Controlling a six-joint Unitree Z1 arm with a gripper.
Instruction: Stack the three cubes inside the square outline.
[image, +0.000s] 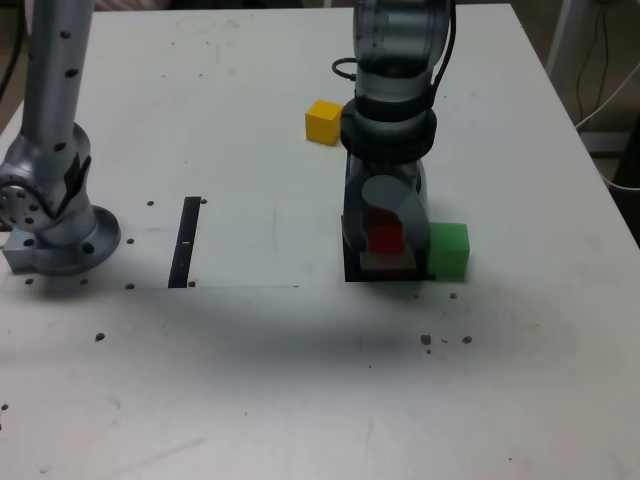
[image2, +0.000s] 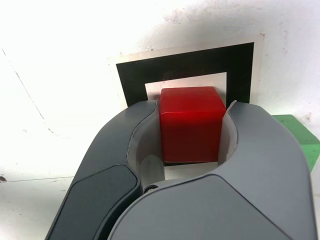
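In the wrist view my gripper (image2: 192, 107) is shut on the red cube (image2: 190, 125), one jaw pressed to each side face. The cube stands upright over the white centre of the square outline (image2: 185, 65), low to the table. In the exterior view the gripper (image: 388, 232) points straight down over the red cube (image: 387, 238), with the outline's black edge (image: 385, 273) showing below it. The green cube (image: 448, 250) sits on the table against the outline's side on the exterior view's right, and a part of the green cube (image2: 300, 137) also shows in the wrist view. The yellow cube (image: 323, 121) lies further back, apart from the outline.
A narrow black strip (image: 186, 242) lies on the white table toward the exterior view's left. The arm's base (image: 50, 225) stands at the far left. Small dark specks dot the tabletop. Cables hang off the table's back right corner (image: 610, 60).
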